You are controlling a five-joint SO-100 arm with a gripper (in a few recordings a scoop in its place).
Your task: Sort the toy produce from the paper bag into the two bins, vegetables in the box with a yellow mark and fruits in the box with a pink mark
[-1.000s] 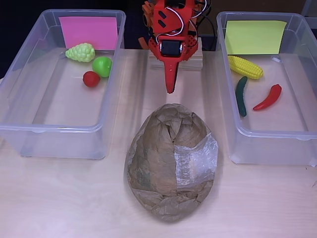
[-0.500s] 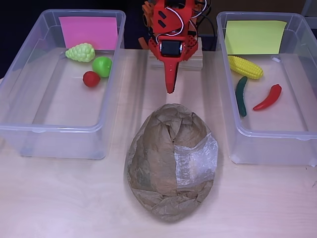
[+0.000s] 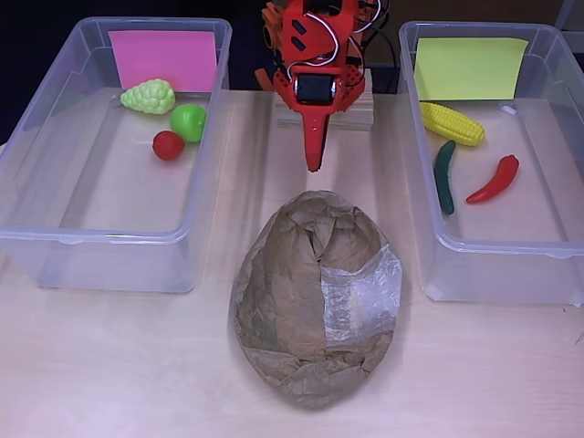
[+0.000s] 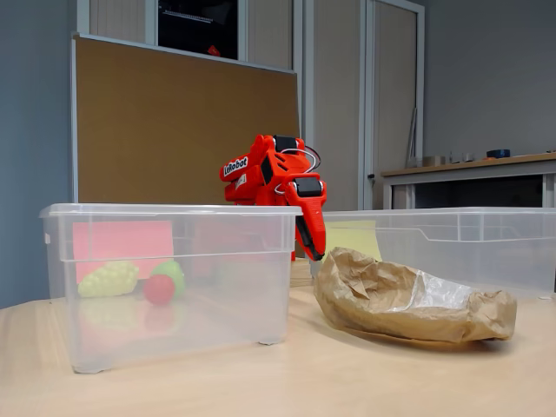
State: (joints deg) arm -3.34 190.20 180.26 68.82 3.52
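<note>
The crumpled brown paper bag [image 3: 316, 297] [image 4: 408, 298] lies flat on the table between two clear bins. My red gripper [image 3: 314, 162] [image 4: 314, 252] points down just behind the bag's far end, shut and holding nothing. The left bin [image 3: 55, 239] carries a pink mark [image 3: 164, 57] and holds pale green grapes [image 3: 149, 96], a green apple [image 3: 189, 121] and a small red fruit [image 3: 168, 145]. The right bin [image 3: 484, 265] carries a yellow mark [image 3: 469, 67] and holds a corn cob [image 3: 452, 123], a dark green cucumber [image 3: 444, 176] and a red chili [image 3: 495, 180].
The arm's base sits on a wooden block [image 3: 325, 114] at the table's back edge between the bins. Light wood table [image 3: 119, 365] stretches in front of bag and bins. A brown board stands behind the table in the fixed view.
</note>
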